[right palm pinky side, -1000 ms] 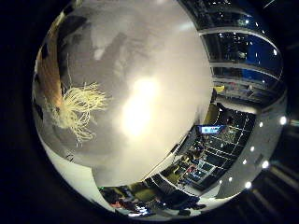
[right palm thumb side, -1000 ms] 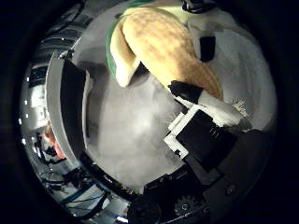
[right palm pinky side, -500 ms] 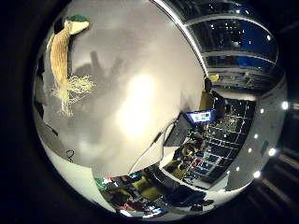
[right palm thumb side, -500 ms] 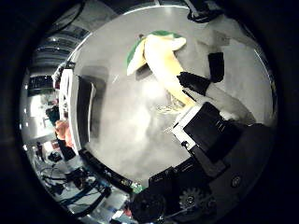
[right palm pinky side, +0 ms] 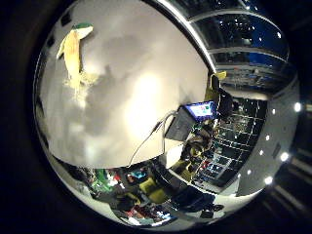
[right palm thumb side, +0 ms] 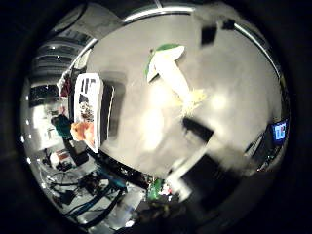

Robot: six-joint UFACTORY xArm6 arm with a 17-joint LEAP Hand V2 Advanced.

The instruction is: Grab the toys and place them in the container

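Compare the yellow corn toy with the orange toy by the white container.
The yellow plush corn toy with green husk lies alone on the grey table; the small orange toy sits at the white container. The corn is long and tapered; the orange toy is squat and rounded. Both look like soft toys.

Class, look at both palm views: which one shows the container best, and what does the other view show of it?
The thumb side palm view shows it best: the white container stands on the table, apart from the corn toy. The little finger side view shows none of it, just the toy, the table, a laptop and the room beyond.
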